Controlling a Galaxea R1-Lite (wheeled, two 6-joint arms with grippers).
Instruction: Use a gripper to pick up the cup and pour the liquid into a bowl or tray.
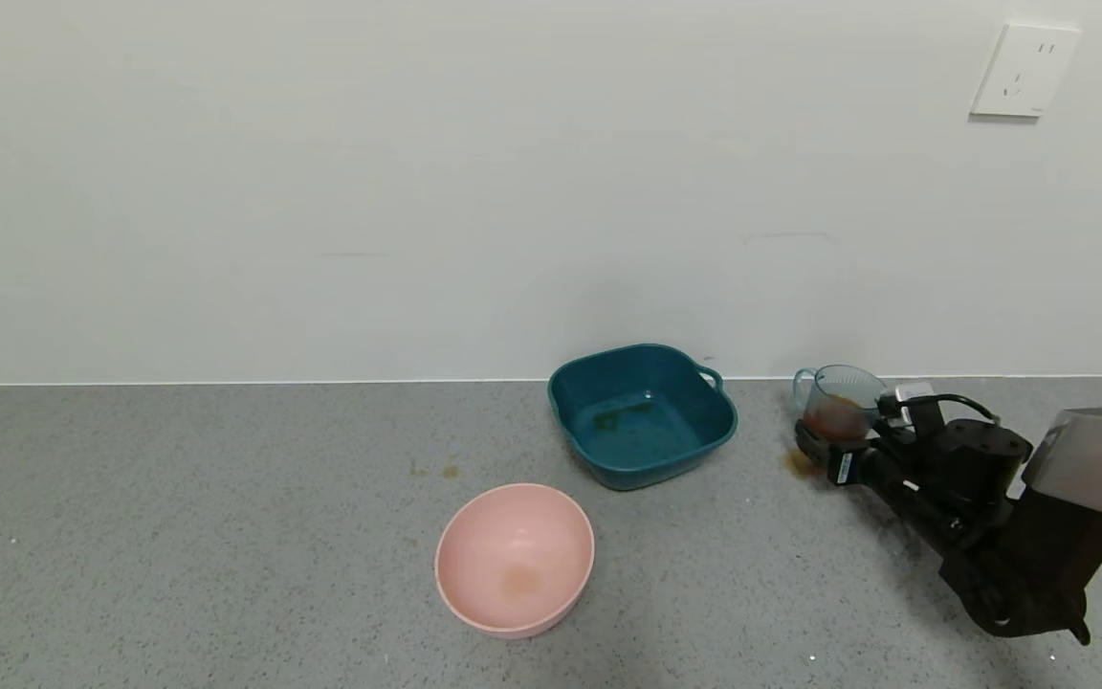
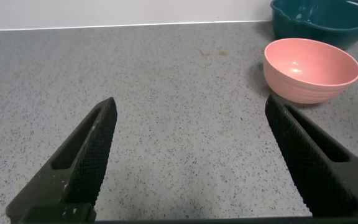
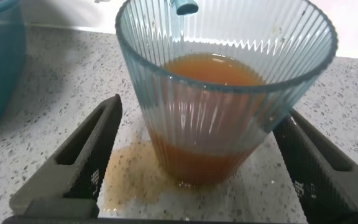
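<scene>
The ribbed pale blue cup (image 1: 838, 394) stands upright on the grey counter at the right, near the wall, with its handle on the left side. It holds reddish-brown liquid (image 3: 210, 67) to about half its height. My right gripper (image 1: 848, 426) is open with one finger on each side of the cup (image 3: 222, 124); a gap shows at one finger, and contact at the other is unclear. The pink bowl (image 1: 474, 536) sits to the front left of it and holds only a faint stain. My left gripper (image 2: 190, 106) is open and empty over bare counter, with the pink bowl (image 2: 309, 84) beyond it.
A dark teal square basin (image 1: 608, 356) with a little residue stands by the wall between cup and bowl; it also shows in the left wrist view (image 2: 316, 22). A brownish puddle (image 3: 135, 180) lies at the cup's foot. Small stains (image 1: 431, 470) mark the counter. A wall socket (image 1: 1024, 72) is at the upper right.
</scene>
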